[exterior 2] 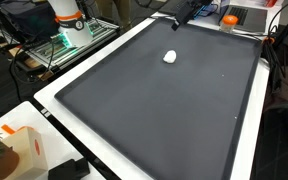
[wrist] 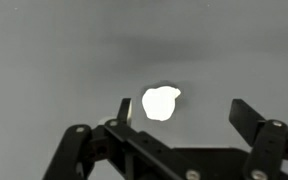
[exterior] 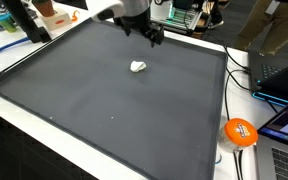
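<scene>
Claw: spread wide in the wrist view (wrist: 181,110), with nothing gripped; in both exterior views (exterior: 152,36) (exterior 2: 180,17) it is held clear of the lump, on the side of the nearest rim.
Lump: small, white and irregular (exterior: 138,67) (exterior 2: 170,57), lying on the bench; it is framed between the fingers in the wrist view (wrist: 161,103), untouched. Being overexposed, it is perhaps crumpled tissue.
Bench: a dark, matte, flat mat (exterior: 104,115) (exterior 2: 164,120), bordered by a dark raised rim.
Open room: broad mat is seen around the lump, widest on the side away from the claw.
Orange-lidded jar: round and glossy (exterior: 239,131), set beyond the rim, well apart from the lump.
</scene>
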Available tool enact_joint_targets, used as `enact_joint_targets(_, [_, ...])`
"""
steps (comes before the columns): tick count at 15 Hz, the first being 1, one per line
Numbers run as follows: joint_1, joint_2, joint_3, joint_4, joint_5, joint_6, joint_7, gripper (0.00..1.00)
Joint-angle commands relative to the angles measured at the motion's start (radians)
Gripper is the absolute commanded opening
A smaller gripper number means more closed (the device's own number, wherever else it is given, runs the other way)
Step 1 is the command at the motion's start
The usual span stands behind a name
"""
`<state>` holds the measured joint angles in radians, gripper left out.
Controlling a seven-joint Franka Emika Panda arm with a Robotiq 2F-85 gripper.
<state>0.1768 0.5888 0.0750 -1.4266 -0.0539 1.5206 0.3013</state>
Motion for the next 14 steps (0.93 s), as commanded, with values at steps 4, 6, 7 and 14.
enact_joint_targets(4, [-0.005, 0.144, -0.027, 0.143, 0.022, -0.055, -0.012, 1.0])
enact_joint_targets(6, [-0.002, 0.173, -0.035, 0.176, 0.029, -0.068, 0.02, 1.0])
enact_joint_targets(7, [0.005, 0.186, -0.05, 0.187, 0.017, -0.067, 0.054, 1.0])
enact_joint_targets(14, [-0.057, 0.327, -0.056, 0.311, 0.085, -0.273, 0.008, 1.0])
